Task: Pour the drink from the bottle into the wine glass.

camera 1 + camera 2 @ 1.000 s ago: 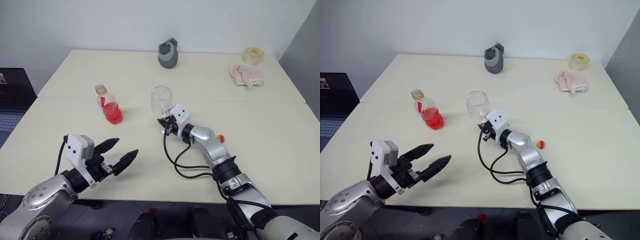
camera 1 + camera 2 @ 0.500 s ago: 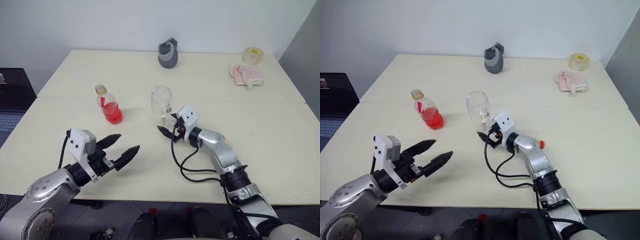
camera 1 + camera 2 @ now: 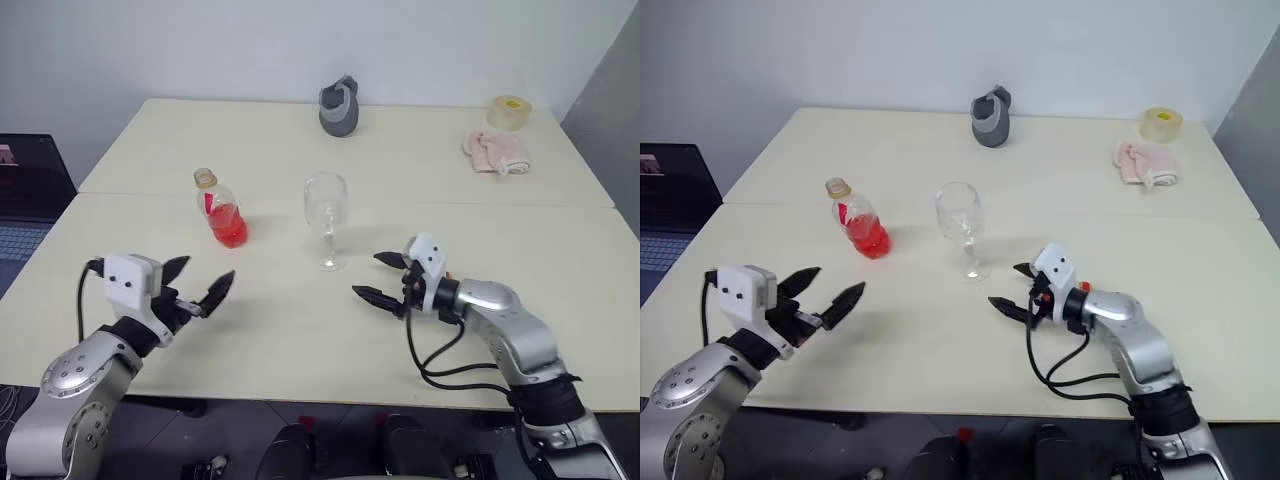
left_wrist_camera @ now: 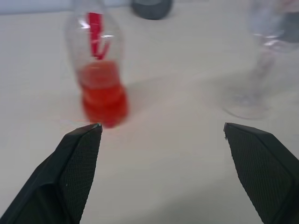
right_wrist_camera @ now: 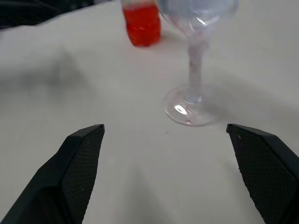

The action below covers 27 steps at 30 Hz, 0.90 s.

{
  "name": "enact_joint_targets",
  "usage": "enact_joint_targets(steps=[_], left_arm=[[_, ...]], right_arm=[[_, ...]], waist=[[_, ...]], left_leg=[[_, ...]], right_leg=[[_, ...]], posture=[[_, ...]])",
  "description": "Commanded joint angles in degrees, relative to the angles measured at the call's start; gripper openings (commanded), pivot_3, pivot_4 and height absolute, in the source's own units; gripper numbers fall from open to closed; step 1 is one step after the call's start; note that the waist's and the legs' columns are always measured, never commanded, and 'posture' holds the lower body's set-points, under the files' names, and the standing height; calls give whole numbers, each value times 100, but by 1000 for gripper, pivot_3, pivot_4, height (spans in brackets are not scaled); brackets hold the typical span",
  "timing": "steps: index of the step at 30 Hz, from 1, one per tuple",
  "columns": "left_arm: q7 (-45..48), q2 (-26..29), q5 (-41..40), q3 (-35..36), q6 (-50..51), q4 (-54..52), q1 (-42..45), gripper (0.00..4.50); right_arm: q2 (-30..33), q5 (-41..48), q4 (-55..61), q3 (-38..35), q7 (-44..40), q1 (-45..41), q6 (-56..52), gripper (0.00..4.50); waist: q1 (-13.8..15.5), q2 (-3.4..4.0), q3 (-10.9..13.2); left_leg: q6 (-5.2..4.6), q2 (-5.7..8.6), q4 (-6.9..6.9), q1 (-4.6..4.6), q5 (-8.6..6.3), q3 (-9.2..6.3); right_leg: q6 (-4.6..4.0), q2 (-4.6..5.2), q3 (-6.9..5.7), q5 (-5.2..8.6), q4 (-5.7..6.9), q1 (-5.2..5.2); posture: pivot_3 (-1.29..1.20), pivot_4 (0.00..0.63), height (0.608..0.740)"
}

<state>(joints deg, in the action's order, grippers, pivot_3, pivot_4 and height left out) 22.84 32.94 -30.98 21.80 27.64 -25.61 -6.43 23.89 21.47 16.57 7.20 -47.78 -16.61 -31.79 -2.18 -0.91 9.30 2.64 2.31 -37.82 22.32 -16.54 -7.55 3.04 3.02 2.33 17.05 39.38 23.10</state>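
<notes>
Head pair overlooking table (image 3: 300,330); wrist cameras low, perhaps blurred.

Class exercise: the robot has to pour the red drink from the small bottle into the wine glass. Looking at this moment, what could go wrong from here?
1. The clear stemmed wine glass stands free on its thin stem, with the open right gripper close beside its foot; a careless sweep might topple it.
2. The small clear plastic bottle of red-orange drink appears capped, so a tilt by the left gripper with the cap still on would pour nothing.
</notes>
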Motion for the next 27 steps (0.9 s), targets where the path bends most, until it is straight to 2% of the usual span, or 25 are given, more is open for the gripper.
enact_joint_targets(steps=[1, 7, 13, 18, 27], left_arm=[[-236, -102, 294, 45, -282, 249, 348, 4500], [-276, -262, 611, -12, -595, 987, 903, 4500], [35, -190, 683, -9, -858, 1778, 1431, 4500], [314, -73, 836, -125, -1082, 2319, 1800, 4500], [836, 50, 892, -338, -1243, 2935, 2326, 4500]], right_arm=[[172, 928, 692, -371, -583, 169, -90, 4475], [109, 1436, 1087, -465, -306, 76, -311, 4475], [-6, 1188, 1125, -397, 253, -252, -233, 4475], [340, 853, 1135, -299, 389, -655, -327, 4475], [850, 1216, 1387, -416, 737, -1561, -1618, 4475]], waist=[[26, -1, -1], [30, -3, -2], [33, -4, -2], [34, -4, -2], [30, -4, -2]], left_leg=[[0, 0, -1, 0, 0, -1], [0, 0, -2, 0, 0, 0], [4, 3, -4, 3, 2, 0], [19, 4, -4, 5, 11, 0], [21, 3, -3, 11, 12, 0]], right_leg=[[1, 0, -2, 0, -3, -2], [5, 0, -1, -3, -5, -2], [6, 1, 0, -4, -5, 1], [6, 2, -1, -4, -5, 4], [6, 7, 0, -4, -10, 8]], posture=[[0, 150, 740], [0, 150, 740], [0, 150, 740], [0, 150, 740], [0, 150, 740]])
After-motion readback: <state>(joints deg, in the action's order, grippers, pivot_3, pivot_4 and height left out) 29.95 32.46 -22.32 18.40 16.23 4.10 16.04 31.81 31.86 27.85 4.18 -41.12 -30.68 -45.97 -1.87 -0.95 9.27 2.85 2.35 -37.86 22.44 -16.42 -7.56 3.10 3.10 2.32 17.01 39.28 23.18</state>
